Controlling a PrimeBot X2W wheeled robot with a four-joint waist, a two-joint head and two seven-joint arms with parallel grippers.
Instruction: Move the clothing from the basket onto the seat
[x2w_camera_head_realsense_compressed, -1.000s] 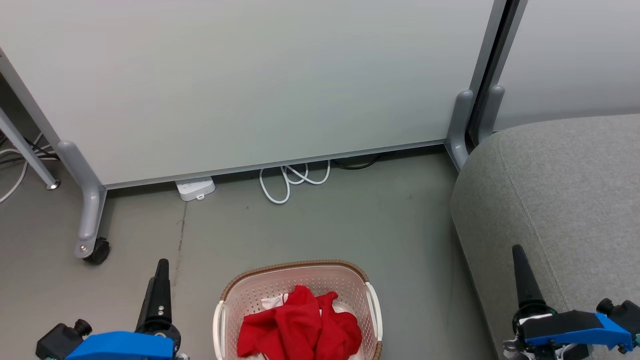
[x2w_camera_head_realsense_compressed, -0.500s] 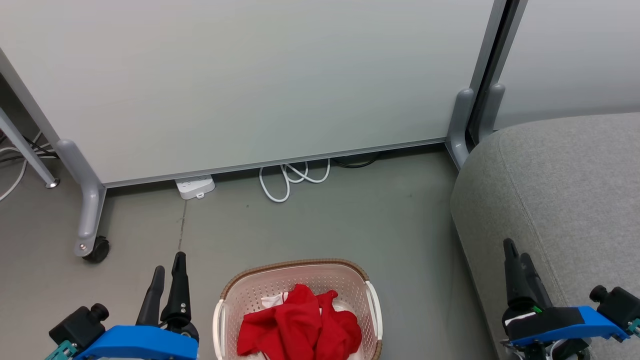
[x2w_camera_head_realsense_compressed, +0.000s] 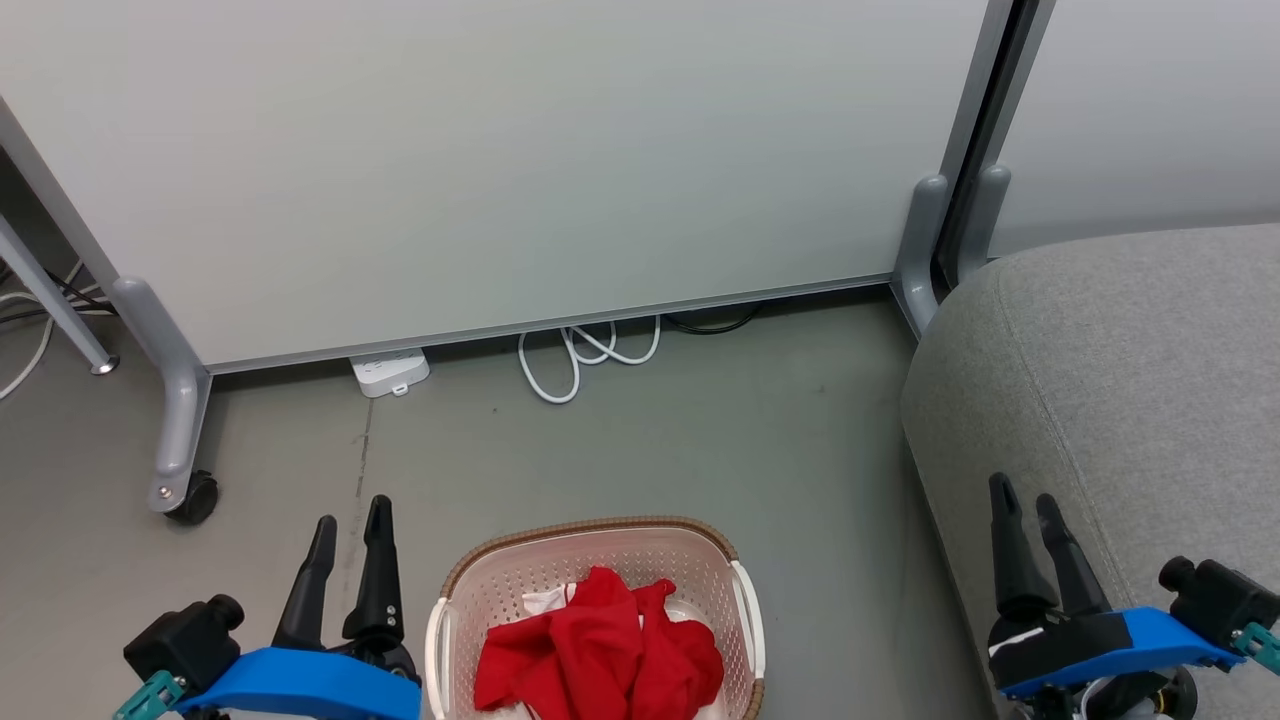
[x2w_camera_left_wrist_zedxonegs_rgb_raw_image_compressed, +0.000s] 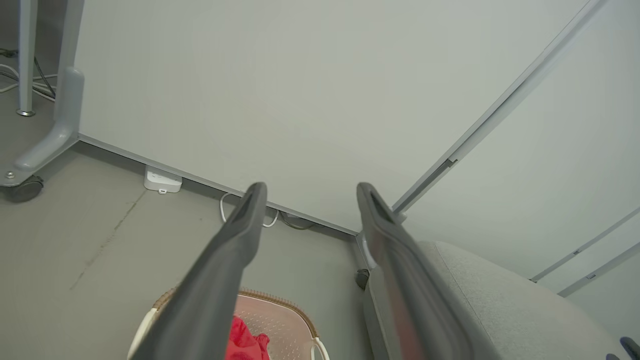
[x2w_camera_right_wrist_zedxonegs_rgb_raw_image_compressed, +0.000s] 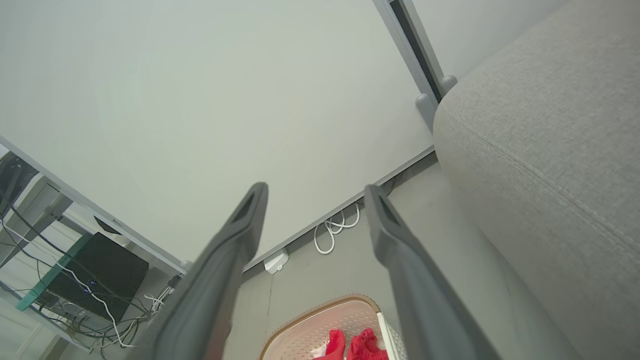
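A pale partition panel (x2w_camera_head_realsense_compressed: 500, 150) closes the far side of the scene, standing on grey legs. The seat (x2w_camera_head_realsense_compressed: 1130, 380), a grey woven cushion with a stitched seam, takes up the right side, and nothing lies on it. The grey floor (x2w_camera_head_realsense_compressed: 700, 440) runs between them.

The basket (x2w_camera_head_realsense_compressed: 596, 527) stands on the floor at the near centre, well left of the seat. The clothing (x2w_camera_head_realsense_compressed: 600, 655) lies bunched inside it, red with a little white showing at the far left.

The left gripper (x2w_camera_head_realsense_compressed: 352, 510) hangs just left of the basket, fingers pointing away from the robot, blue wrist housing behind. Its jaws are spread and hold nothing; the left wrist view shows clear floor and panel between the two fingers. The right gripper (x2w_camera_head_realsense_compressed: 1022, 490) is posed alike at the near right, seen against the left edge of the seat. Its jaws are also spread and empty.

A second earlier each gripper showed a single finger edge-on. Now both fingers show side by side, the wrists having rolled. The left gripper has shifted right towards the basket, the right one slightly left. Basket and clothing lie unmoved.

A looped white cable (x2w_camera_head_realsense_compressed: 585, 355) and a white power strip (x2w_camera_head_realsense_compressed: 390, 372) lie at the panel's foot.
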